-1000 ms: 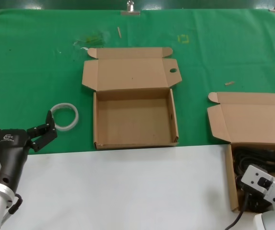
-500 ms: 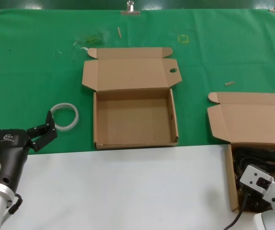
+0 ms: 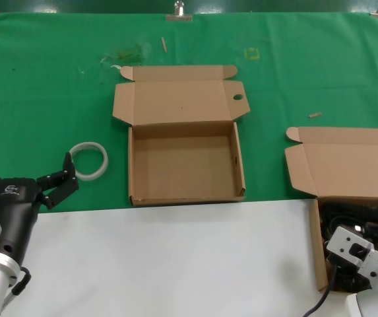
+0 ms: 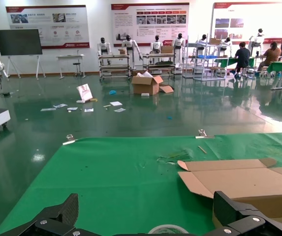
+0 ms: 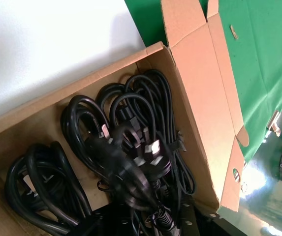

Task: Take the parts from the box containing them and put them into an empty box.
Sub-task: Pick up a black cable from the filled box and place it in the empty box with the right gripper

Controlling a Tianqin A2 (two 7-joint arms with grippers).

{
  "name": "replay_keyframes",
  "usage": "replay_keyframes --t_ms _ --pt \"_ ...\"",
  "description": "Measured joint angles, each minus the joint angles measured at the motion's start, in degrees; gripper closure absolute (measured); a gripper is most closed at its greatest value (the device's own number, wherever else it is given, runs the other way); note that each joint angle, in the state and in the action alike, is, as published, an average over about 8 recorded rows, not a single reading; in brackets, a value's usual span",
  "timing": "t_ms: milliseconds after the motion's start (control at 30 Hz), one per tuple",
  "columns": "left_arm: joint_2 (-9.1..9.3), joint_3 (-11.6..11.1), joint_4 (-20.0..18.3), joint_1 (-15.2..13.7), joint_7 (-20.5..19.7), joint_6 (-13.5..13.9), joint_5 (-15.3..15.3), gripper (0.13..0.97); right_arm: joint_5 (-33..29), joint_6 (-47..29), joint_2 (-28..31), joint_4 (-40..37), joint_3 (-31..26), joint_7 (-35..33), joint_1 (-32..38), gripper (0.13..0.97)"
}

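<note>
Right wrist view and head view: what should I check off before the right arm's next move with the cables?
1. Cable bundles present in the right-hand box: ok.
2. That box's lid folded back, access open: ok.
3. Empty box at centre open, nothing inside: ok.
4. Right gripper down over the cables: ok; grip on a bundle: cannot tell.
5. Left gripper parked near the white ring, fingers open, apart from the empty box: ok.
</note>
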Motion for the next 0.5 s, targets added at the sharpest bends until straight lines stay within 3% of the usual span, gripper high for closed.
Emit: replay_keyframes --t_ms 300,500 --pt "0.00 0.0 0.0 0.0 0.0 0.0 0.0 0.132 -0.3 0.8 0.0 1.1 -0.6 0.3 0.2 0.859" --pt "0.00 0.0 0.0 0.0 0.0 0.0 0.0 0.132 -1.1 2.5 0.0 4.5 -1.5 0.2 0.6 0.880"
